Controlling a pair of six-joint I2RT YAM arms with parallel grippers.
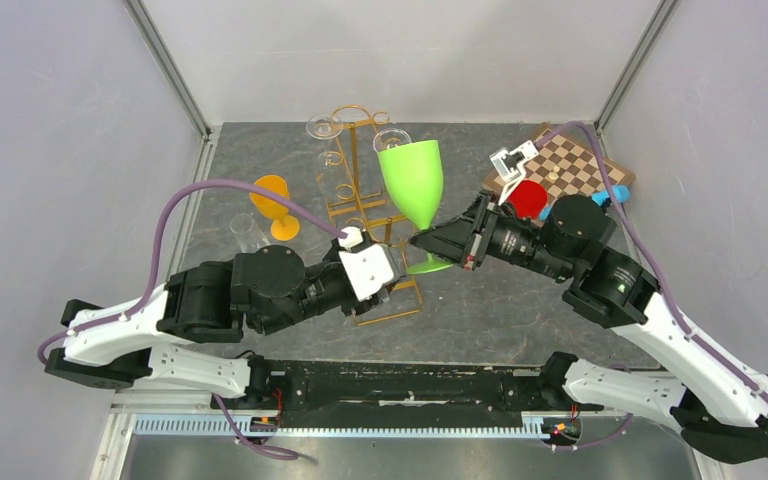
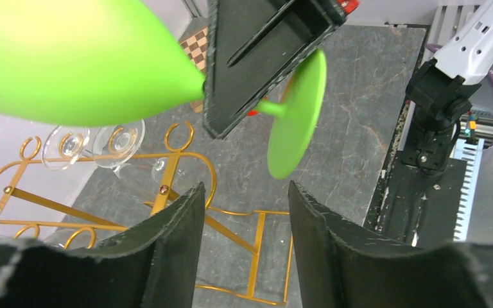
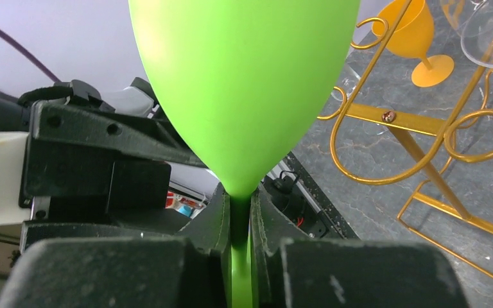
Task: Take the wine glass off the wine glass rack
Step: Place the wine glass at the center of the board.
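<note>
R claw is clenched on the stem of the green wine glass, just under the bowl. The glass is held upright, bowl up, just beside the right side of the wine glass rack and apart from its hooks. The foot does not touch the worktop. L claw is spread, w/ nothing between its fingers, and is hung over the rack's wire base on the near side.

Counted:
- 1 rack, mid-worktop toward the far edge
- 1 green glass
- 2 clear glasses hung at the rack's far end
- 1 orange goblet stood toward the left edge
- 1 faint clear glass just beside the goblet
- 1 chessboard at the far-right corner
- 1 red thing and 1 blue thing by the chessboard

Bare worktop is seen btwn rack base and right edge, toward the near edge. The left side is taken up by goblet and L arm.
</note>
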